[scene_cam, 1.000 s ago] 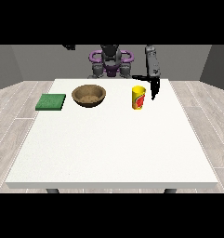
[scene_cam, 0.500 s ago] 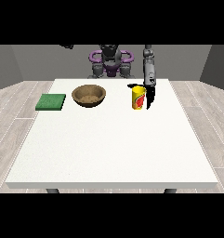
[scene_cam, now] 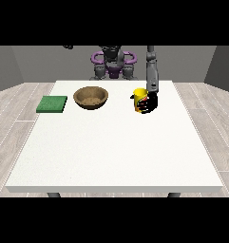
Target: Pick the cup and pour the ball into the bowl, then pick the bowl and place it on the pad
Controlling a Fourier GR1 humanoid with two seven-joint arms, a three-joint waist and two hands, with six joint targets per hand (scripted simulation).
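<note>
Cup [scene_cam: 140,98]: yellow, upright, upper right of centre on the white counter [scene_cam: 116,152]. The hand at the view's right [scene_cam: 149,103] is at the cup's right side, dark fingers curled round it, so it's gripping the cup. Can't tell whether the cup's base is touching the counter or just off it. Ball: not visible; the cup's inside is hidden from this angle.

Bowl [scene_cam: 90,98]: brown, wooden-looking, upright, upper centre-left, well apart from the cup and left of it. Nothing visible in it.

Pad [scene_cam: 52,104]: flat green square, upper left near the counter's left edge, just beside the bowl with a small gap, not touching.

Arm [scene_cam: 152,71] comes down from the top of the frame, right of the robot's torso [scene_cam: 113,64], roughly vertical, ending at the cup.

The hand at the view's left: only a dark bit near the top left of the torso shows, so I can't tell its state.
</note>
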